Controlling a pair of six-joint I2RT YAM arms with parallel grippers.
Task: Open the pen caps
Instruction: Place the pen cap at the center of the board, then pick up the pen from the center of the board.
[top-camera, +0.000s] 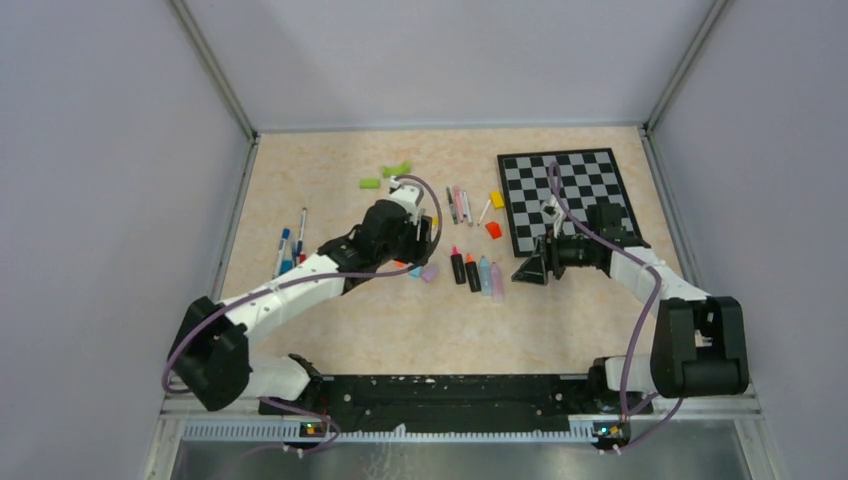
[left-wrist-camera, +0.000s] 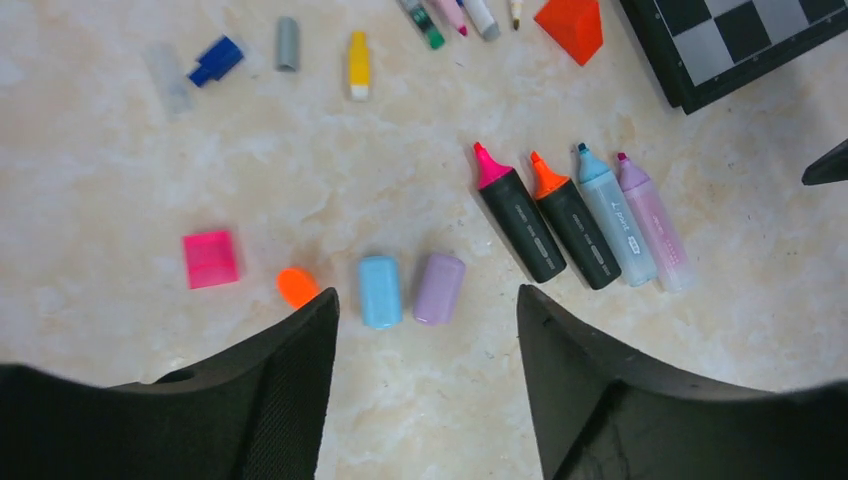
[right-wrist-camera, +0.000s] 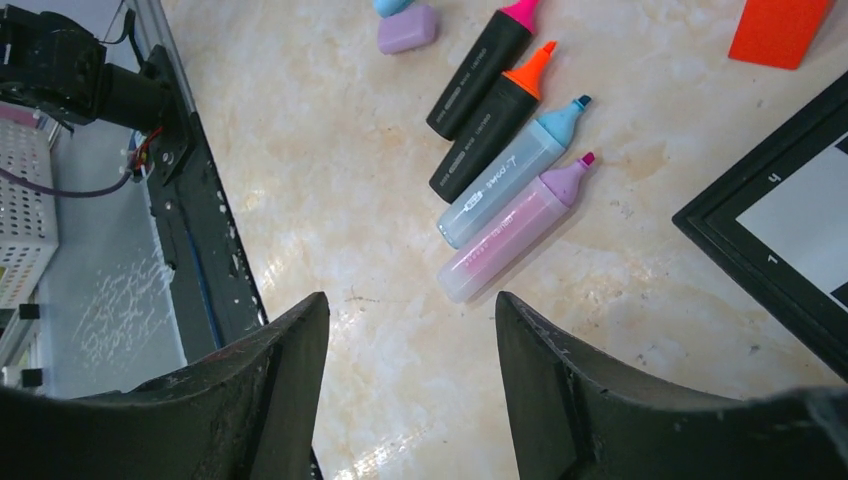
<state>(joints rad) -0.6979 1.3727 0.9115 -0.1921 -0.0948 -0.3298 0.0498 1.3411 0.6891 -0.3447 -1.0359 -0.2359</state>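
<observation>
Four uncapped highlighters (left-wrist-camera: 573, 225) lie side by side on the table, two black-barrelled, one blue, one pink. They also show in the right wrist view (right-wrist-camera: 492, 120). Loose pen caps lie near them: pink (left-wrist-camera: 210, 258), orange (left-wrist-camera: 296, 286), light blue (left-wrist-camera: 380, 291) and purple (left-wrist-camera: 438, 288). Further off lie blue (left-wrist-camera: 215, 60), grey (left-wrist-camera: 287, 44) and yellow (left-wrist-camera: 358, 65) caps. My left gripper (left-wrist-camera: 426, 291) is open and empty, hovering just before the light blue and purple caps. My right gripper (right-wrist-camera: 411, 296) is open and empty, near the pink highlighter's butt end (right-wrist-camera: 515, 230).
A chessboard (top-camera: 570, 195) lies at the back right, its black frame close to my right gripper. An orange block (top-camera: 493, 229) and a yellow block (top-camera: 496, 199) lie beside it. Thin pens (top-camera: 460, 205) lie mid-table, more pens (top-camera: 290, 245) at the left, green pieces (top-camera: 397, 168) behind.
</observation>
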